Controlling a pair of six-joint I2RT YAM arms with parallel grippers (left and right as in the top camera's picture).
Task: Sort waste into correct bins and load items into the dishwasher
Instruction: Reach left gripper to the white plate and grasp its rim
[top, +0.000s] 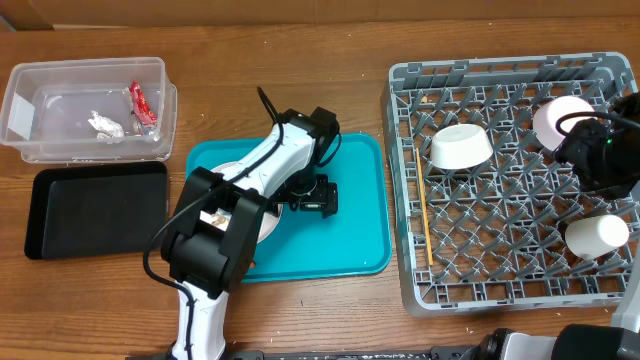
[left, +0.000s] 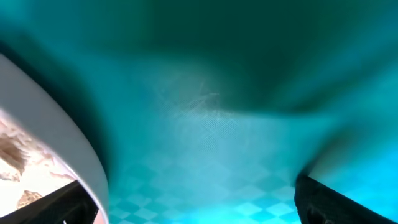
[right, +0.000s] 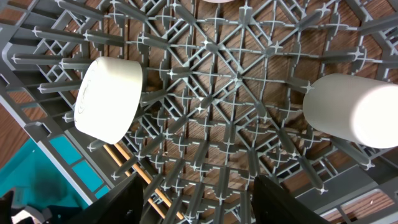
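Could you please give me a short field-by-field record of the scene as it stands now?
clear tub: foil and red wrapper inside
teal tray: plate with food scraps on it
dish rack: bowl, cup and chopsticks loaded
left gripper: open, low over teal tray beside plate
right gripper: open, above dish rack, empty

Serving tray (top: 355, 200) teal, faint checker texture. Dish rack (top: 500, 260) grey lattice. Bowl (top: 460, 146), cup (top: 597, 236) white. Flat tray (top: 95, 210) black. Wrapper (top: 141, 103) red. Table (top: 320, 60) brown woodgrain.
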